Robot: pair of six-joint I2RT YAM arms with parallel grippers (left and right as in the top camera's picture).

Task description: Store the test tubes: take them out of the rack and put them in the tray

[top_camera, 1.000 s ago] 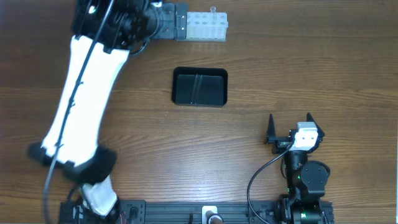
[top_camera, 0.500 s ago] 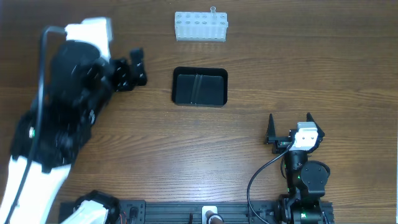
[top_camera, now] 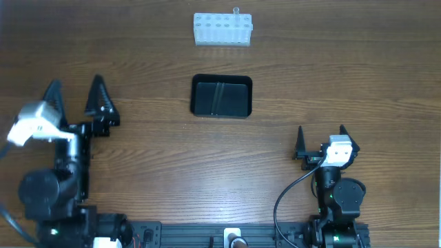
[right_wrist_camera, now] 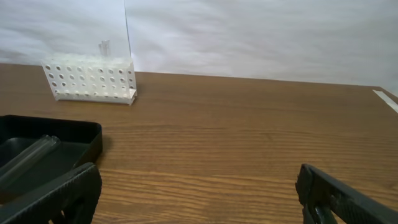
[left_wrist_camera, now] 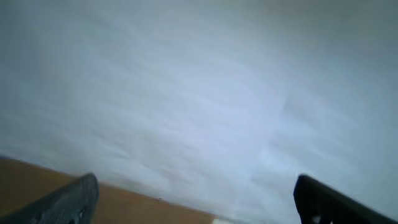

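Now both gape wide, empty.
Your left gripper (top_camera: 76, 96) and right gripper (top_camera: 322, 138) hang above the table (top_camera: 344, 69); white wall (right_wrist_camera: 249, 37) behind.

Bright, even light from above spreads softly over the wooden table (top_camera: 358, 83). The tray (top_camera: 194, 96) and rack (top_camera: 222, 31) throw only short, faint shadows. In the right wrist view the white wall (right_wrist_camera: 261, 37) glows evenly, and the tray darkens the wood just beside it. In the left wrist view the wall is a blurred, pale wash.
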